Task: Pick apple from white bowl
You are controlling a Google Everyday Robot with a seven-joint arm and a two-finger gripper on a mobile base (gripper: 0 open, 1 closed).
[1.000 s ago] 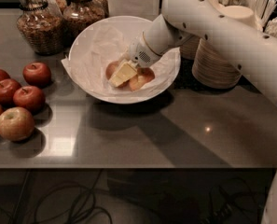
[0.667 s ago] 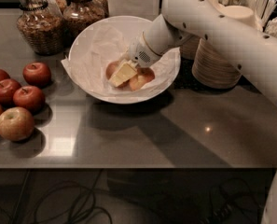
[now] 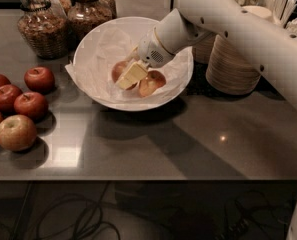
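The white bowl, wide and lined with crinkled white paper, stands at the middle back of the dark table. Two apples lie in it side by side. The orange-red apple is on the left and partly hidden. A paler yellow-pink apple lies to its right. My gripper reaches down into the bowl from the upper right. Its cream tip lies right over the orange-red apple and touches it. My white arm crosses above the bowl's right rim.
Several darker red apples lie loose on the table at the left, with a paler one at the front. Glass jars stand behind the bowl at the left. Stacked beige bowls stand close on the right. The table's front edge runs below.
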